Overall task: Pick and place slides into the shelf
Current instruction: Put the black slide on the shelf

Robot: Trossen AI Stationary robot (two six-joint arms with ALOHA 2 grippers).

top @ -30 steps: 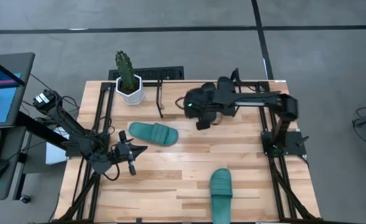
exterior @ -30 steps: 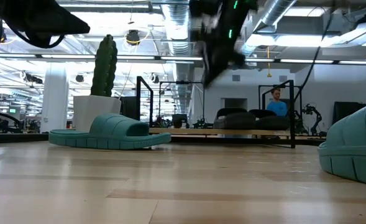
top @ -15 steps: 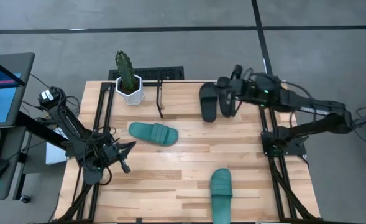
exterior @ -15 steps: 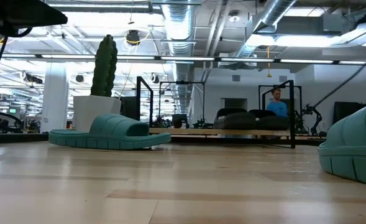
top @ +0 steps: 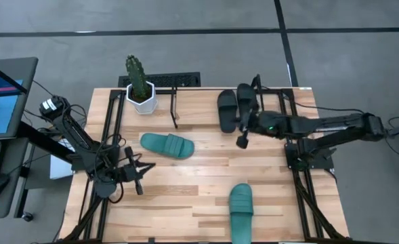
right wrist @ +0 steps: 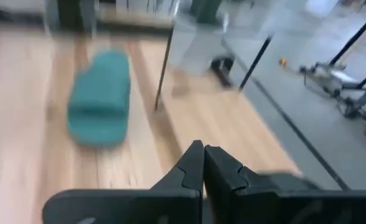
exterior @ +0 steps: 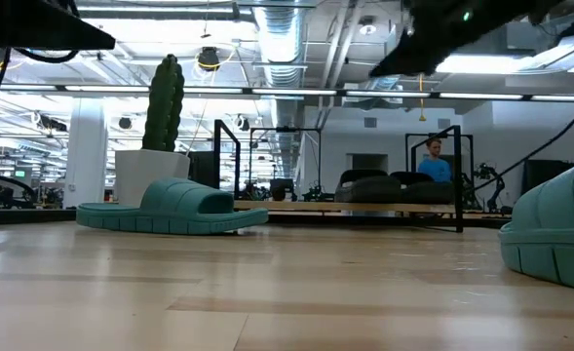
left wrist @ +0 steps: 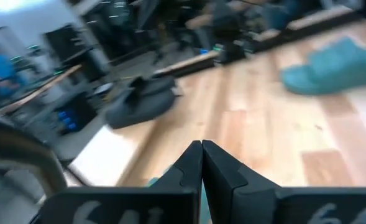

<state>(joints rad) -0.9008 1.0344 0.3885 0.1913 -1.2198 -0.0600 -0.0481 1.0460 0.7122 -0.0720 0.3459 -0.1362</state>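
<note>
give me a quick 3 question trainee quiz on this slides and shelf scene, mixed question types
1. True or false: both black foam slide sandals lie at the low black metal-frame shelf.
2. How many teal-green foam slide sandals lie on the wooden table?
3. Which gripper is nearer the black pair? A) left gripper B) right gripper

Key
1. True; they lie side by side at its right end.
2. Two: one mid-left, one at the near edge.
3. B; both grippers are shut and empty.
</note>
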